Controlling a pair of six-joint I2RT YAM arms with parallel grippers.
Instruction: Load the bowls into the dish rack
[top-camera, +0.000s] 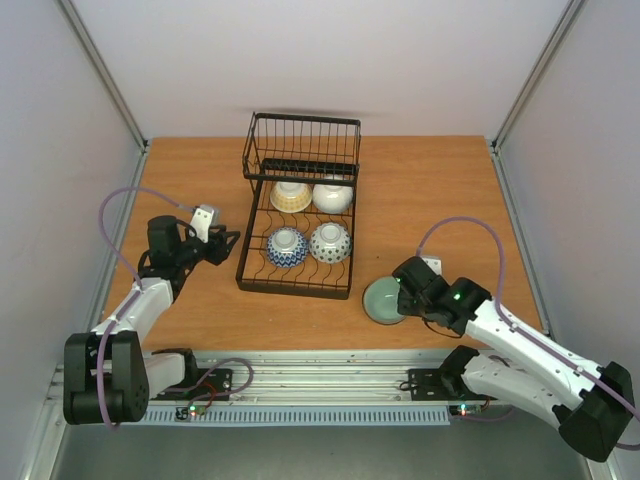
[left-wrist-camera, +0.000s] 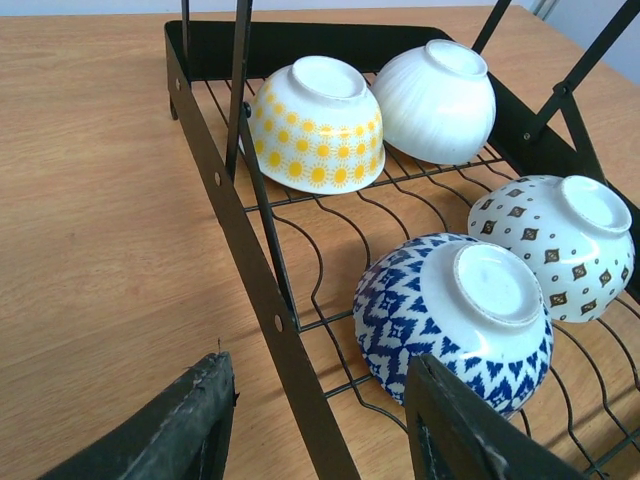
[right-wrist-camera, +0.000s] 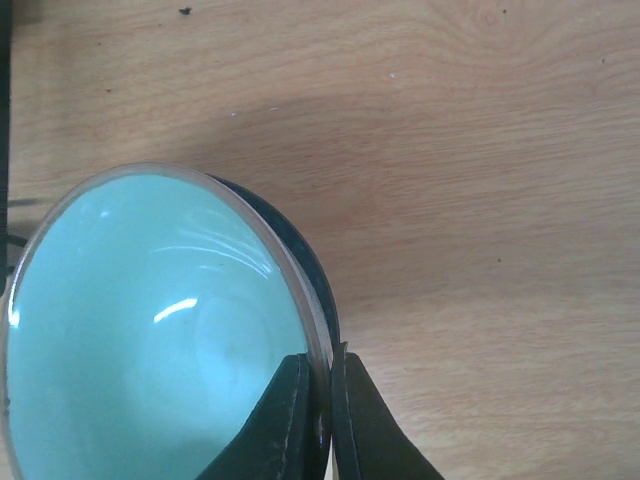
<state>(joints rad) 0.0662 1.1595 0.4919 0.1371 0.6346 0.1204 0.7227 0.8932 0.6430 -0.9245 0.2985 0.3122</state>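
Four upturned bowls (top-camera: 287, 246) sit in the rack (top-camera: 244, 235). The right gripper (right-wrist-camera: 322, 400) pinches the green bowl (right-wrist-camera: 150, 330) by its rim; the left gripper (top-camera: 232, 243) gapes empty.

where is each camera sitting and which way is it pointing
Top external: above and behind the arm bases, looking down on the table, dish rack, left gripper and right gripper.
Left wrist: on the left arm, low, facing four upside-down bowls in the rack; its open fingers show at the bottom.
Right wrist: looks straight down on the pale green bowl; its fingers pinch the rim.
Shared: the top view also shows the racked bowls and the green bowl.
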